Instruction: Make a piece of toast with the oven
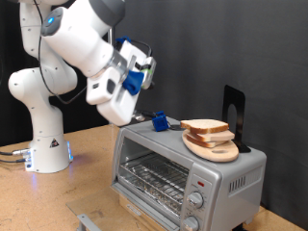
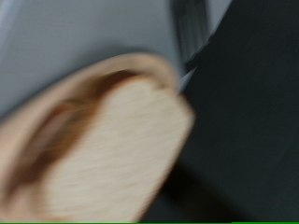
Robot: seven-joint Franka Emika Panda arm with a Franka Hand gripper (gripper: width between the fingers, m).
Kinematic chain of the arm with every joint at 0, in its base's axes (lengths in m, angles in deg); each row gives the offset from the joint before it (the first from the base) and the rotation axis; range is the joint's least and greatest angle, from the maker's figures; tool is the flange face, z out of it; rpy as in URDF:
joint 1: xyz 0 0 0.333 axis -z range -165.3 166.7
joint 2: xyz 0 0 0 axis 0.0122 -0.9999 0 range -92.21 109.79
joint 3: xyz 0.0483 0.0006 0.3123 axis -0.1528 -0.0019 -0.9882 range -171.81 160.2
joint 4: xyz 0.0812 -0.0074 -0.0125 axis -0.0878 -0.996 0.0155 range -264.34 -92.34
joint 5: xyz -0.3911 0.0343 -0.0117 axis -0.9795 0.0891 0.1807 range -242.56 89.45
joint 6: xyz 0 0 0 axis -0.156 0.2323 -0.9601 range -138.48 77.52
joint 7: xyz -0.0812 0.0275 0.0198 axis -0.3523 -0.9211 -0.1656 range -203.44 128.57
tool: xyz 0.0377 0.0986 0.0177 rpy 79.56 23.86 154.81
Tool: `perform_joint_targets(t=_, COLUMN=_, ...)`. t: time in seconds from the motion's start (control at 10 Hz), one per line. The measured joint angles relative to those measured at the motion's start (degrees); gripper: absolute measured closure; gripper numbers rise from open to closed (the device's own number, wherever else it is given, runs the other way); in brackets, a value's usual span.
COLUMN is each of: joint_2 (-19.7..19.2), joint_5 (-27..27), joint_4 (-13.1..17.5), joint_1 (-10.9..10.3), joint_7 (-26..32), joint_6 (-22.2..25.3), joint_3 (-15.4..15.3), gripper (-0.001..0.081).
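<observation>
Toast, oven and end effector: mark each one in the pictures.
piece of toast (image 1: 205, 126), exterior view, pale top face.
oven (image 1: 231, 172), exterior view, silver top near its knob panel.
end effector (image 1: 160, 121), exterior view, midway between its blue fingertips above the oven.

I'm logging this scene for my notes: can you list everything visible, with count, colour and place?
toast: a stack of at least two slices, pale cream face with tan crust, lying on the board on top of the oven; it fills the blurred wrist view.
round wooden board: one, light wood, on the oven's top toward the exterior view's right.
oven: one, silver-grey, glass door open, wire rack inside, knobs on its right panel, at the exterior view's lower right.
blue object: one, small, on the oven's top, left of the board.
black upright stand: one, behind the board.
robot arm: one, white, at the exterior view's left.
gripper: one, white and blue, above the oven, apart from the toast.
</observation>
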Motion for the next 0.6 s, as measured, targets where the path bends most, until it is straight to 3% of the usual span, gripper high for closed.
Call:
perform_joint_targets(t=0.2, joint_2=0.1, joint_5=-9.6, joint_4=3.58, joint_1=-1.3, joint_7=1.53, joint_6=6.18, joint_3=-2.47, gripper=0.0001)
perform_joint_targets(t=0.3, joint_2=0.36, joint_5=-12.72, joint_4=4.92, joint_1=-1.89, joint_7=0.52, joint_6=7.13, joint_3=-4.06, gripper=0.0001)
perform_joint_targets(t=0.6, joint_2=0.5, joint_5=-16.23, joint_4=5.34, joint_1=-2.24, joint_7=1.79, joint_6=7.46, joint_3=-4.94, gripper=0.0001)
